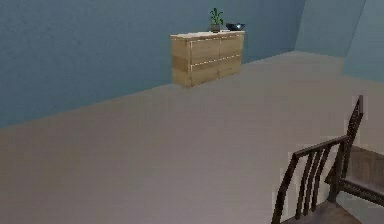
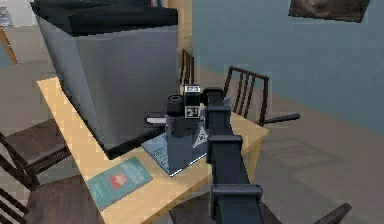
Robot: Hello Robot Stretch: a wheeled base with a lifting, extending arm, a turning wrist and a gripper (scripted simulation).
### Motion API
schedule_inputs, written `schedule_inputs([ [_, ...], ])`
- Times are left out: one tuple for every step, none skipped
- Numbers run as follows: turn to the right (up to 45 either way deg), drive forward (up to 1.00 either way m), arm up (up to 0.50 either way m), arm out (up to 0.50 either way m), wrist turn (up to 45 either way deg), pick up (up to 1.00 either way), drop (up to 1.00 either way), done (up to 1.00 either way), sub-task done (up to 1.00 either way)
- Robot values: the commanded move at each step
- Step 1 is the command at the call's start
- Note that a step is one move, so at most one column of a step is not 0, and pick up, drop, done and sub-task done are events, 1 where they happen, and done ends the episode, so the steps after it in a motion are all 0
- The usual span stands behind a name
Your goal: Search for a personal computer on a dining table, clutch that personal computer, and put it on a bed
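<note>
Forward view: a wooden dresser [image 1: 207, 57] stands against the blue wall, with dark chairs [image 1: 330, 180] at right. Arm side view has the dining table, bearing a teal book [image 2: 118, 182], a large grey box [image 2: 115, 75], then the grey-blue personal computer [image 2: 178, 152] at the jaws. I cannot tell whether they hold anything.

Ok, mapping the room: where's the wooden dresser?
In the forward view's upper middle, the dresser stands against the blue wall, a potted plant on top.

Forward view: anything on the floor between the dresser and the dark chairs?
No. In the forward view, the stretch from the wooden dresser to the dark chairs is bare grey-brown floor; nothing stands on it.
</note>
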Motion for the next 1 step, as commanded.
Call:
schedule_inputs([
  [0.0, 0.00, 0.00, 0.00, 0.0, 1.00, 0.00, 0.00, 0.00],
])
